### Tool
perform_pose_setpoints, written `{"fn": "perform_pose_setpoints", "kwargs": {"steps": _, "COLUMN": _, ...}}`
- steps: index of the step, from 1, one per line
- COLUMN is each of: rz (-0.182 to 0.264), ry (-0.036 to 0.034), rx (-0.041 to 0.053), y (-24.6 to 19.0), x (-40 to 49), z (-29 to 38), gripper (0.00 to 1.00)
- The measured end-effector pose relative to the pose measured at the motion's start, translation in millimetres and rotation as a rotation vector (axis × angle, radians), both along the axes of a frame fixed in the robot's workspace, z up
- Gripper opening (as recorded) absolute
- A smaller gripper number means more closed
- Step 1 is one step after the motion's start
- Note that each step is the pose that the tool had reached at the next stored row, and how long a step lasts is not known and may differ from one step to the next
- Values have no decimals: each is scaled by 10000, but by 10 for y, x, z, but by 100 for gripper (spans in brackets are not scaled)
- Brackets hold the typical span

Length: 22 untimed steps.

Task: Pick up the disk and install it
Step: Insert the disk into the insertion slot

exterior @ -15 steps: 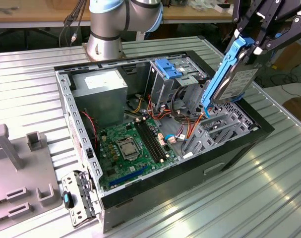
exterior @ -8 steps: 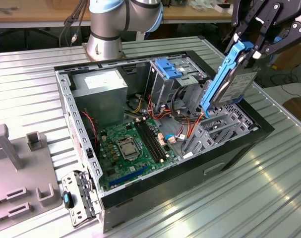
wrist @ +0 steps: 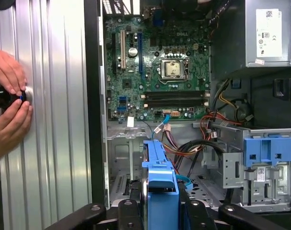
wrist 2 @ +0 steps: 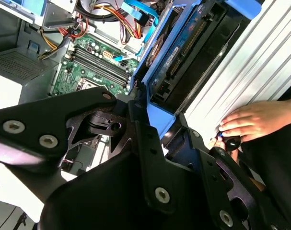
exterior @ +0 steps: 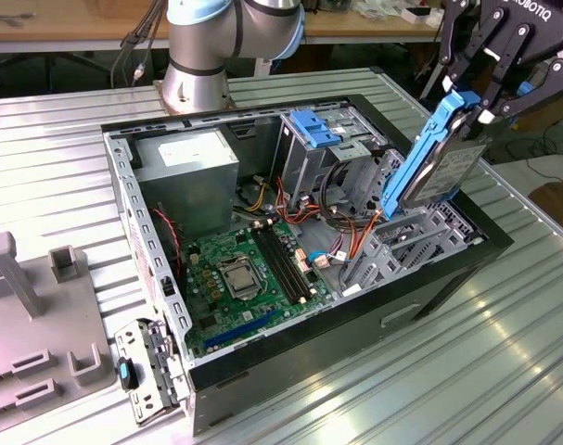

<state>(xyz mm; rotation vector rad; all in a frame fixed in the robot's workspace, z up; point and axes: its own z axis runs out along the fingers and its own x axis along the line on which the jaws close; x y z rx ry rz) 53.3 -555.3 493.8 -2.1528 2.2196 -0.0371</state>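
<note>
The disk, a dark grey drive in a bright blue carrier, stands nearly on end and tilted over the grey drive bay at the exterior view's right end of the open computer case. My gripper is shut on its upper end. The lower end is down at the bay's rim; I cannot tell whether it touches. In the second wrist view the disk runs away from the gripper toward the motherboard. In the first wrist view the disk shows edge-on between the fingers.
A person's hands hold a small black object on the ribbed metal table beside the case. A paler blue bracket sits in the case. A silver plate with a blue tab and grey fixtures lie at the exterior view's left.
</note>
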Motion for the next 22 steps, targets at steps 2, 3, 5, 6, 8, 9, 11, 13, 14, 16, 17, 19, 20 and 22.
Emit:
{"fn": "perform_pose_setpoints", "kwargs": {"steps": 2, "rz": 1, "ry": 0, "rx": -5, "y": -4, "x": 4, "z": -20, "gripper": 37}}
{"fn": "perform_pose_setpoints", "kwargs": {"steps": 3, "rz": 2, "ry": 1, "rx": -4, "y": -5, "x": 6, "z": -28, "gripper": 37}}
{"fn": "perform_pose_setpoints", "kwargs": {"steps": 5, "rz": 2, "ry": 0, "rx": -4, "y": -6, "x": 8, "z": -44, "gripper": 37}}
{"fn": "perform_pose_setpoints", "kwargs": {"steps": 6, "rz": 2, "ry": 0, "rx": -4, "y": -6, "x": 9, "z": -49, "gripper": 37}}
{"fn": "perform_pose_setpoints", "kwargs": {"steps": 8, "rz": 2, "ry": 0, "rx": -5, "y": -6, "x": 10, "z": -52, "gripper": 37}}
{"fn": "perform_pose_setpoints", "kwargs": {"steps": 9, "rz": 2, "ry": 0, "rx": -5, "y": -6, "x": 11, "z": -53, "gripper": 37}}
{"fn": "perform_pose_setpoints", "kwargs": {"steps": 11, "rz": 2, "ry": 1, "rx": -2, "y": -10, "x": 11, "z": -58, "gripper": 37}}
{"fn": "perform_pose_setpoints", "kwargs": {"steps": 13, "rz": 2, "ry": 0, "rx": 0, "y": -36, "x": 11, "z": -78, "gripper": 37}}
{"fn": "perform_pose_setpoints", "kwargs": {"steps": 14, "rz": 2, "ry": 0, "rx": -1, "y": -42, "x": 11, "z": -91, "gripper": 37}}
{"fn": "perform_pose_setpoints", "kwargs": {"steps": 16, "rz": 2, "ry": 0, "rx": -2, "y": -50, "x": 16, "z": -115, "gripper": 37}}
{"fn": "perform_pose_setpoints", "kwargs": {"steps": 17, "rz": -7, "ry": 0, "rx": -3, "y": -116, "x": 25, "z": -164, "gripper": 37}}
{"fn": "perform_pose_setpoints", "kwargs": {"steps": 19, "rz": -7, "ry": 0, "rx": -1, "y": -116, "x": 44, "z": -244, "gripper": 37}}
{"fn": "perform_pose_setpoints", "kwargs": {"steps": 20, "rz": -7, "ry": 0, "rx": -2, "y": -116, "x": 49, "z": -270, "gripper": 37}}
{"fn": "perform_pose_setpoints", "kwargs": {"steps": 22, "rz": -7, "ry": 0, "rx": -2, "y": -116, "x": 50, "z": -289, "gripper": 37}}
